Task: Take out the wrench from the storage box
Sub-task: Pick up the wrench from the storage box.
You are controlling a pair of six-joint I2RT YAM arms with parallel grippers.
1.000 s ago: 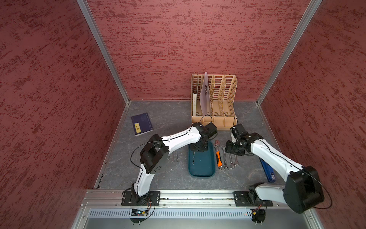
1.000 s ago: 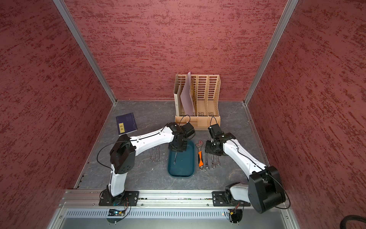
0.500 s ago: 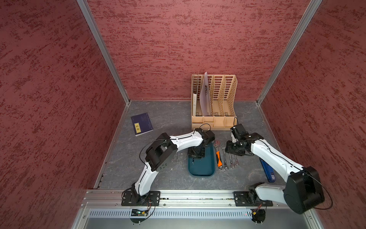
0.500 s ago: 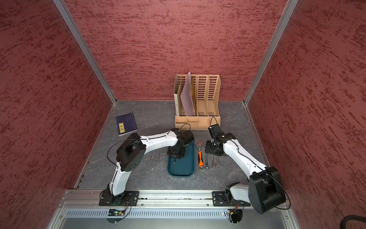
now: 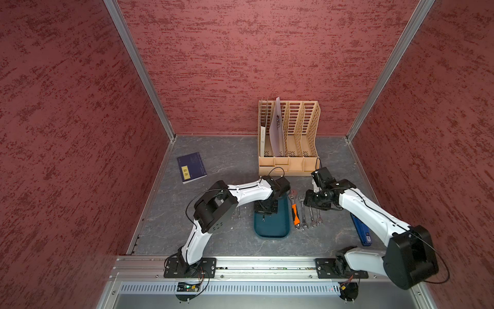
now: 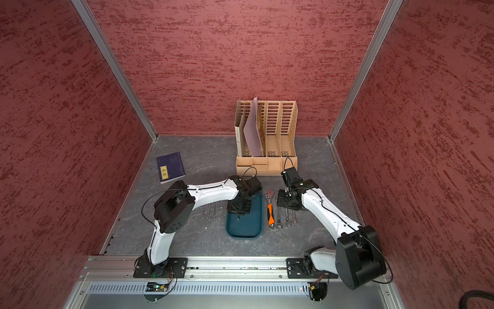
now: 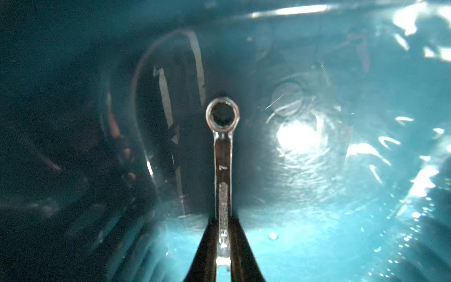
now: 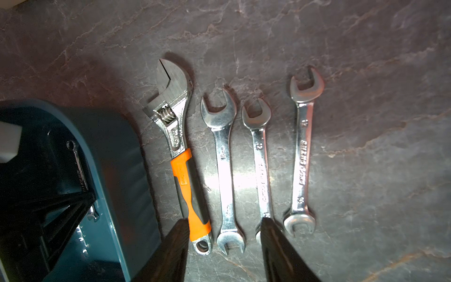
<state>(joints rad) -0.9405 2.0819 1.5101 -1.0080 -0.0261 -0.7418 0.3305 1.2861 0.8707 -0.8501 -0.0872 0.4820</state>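
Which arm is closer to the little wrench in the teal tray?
Left. Left fingers pinch the little wrench inside the tray; right fingers hover outside, over the laid-out wrenches.

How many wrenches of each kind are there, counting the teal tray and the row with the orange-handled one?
Orange-handled adjustable wrench: 1
Silver double open-end wrenches: 3
Small silver ring-end wrench in the shallow dark teal plastic tray: 1
Total: 5

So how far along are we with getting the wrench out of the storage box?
Done: an orange-handled wrench and three spanners lie in a row beside the storage box. In hand: the left gripper is shut on a small wrench inside the box. To do: lift it clear and set it down. The right gripper hangs open over the row.
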